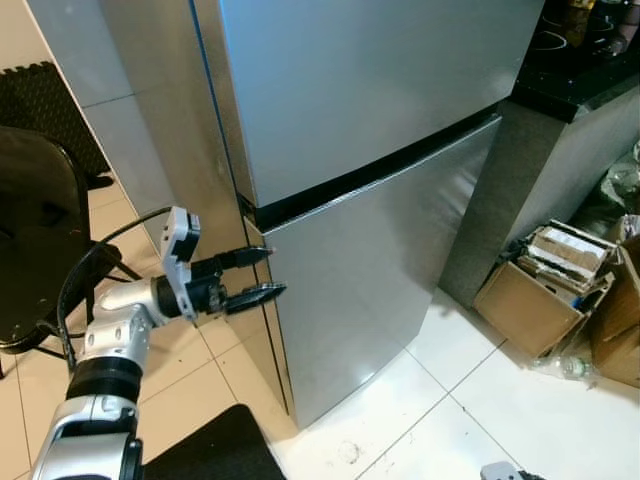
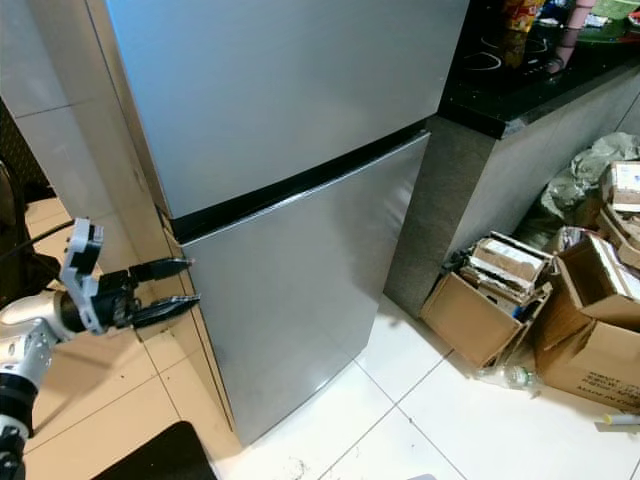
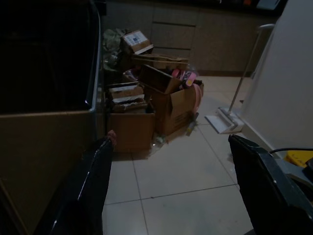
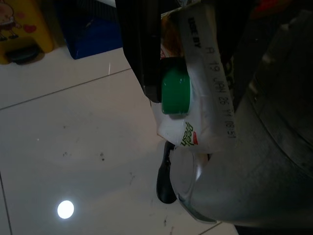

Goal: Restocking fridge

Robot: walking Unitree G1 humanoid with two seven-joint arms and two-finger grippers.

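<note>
Opening the lower fridge door [image 1: 370, 280] is judged the step in hand. At the left, the left gripper [image 1: 262, 275] hovers with jaws spread at the door's left edge, just below the dark seam. Seat one finger behind that edge before pulling; otherwise the jaws may slip off the smooth steel. Farther right, the right gripper [image 4: 164, 98] pinches a carton [image 4: 200, 107] with a green cap above the floor [image 4: 73, 147]; keep it level.

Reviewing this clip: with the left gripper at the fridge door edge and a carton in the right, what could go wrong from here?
1. The open left gripper sits at the edge of the closed lower fridge door; its fingers may slip off the smooth steel.
2. The right gripper holds the green-capped carton near the top; it might shift or drop.
</note>
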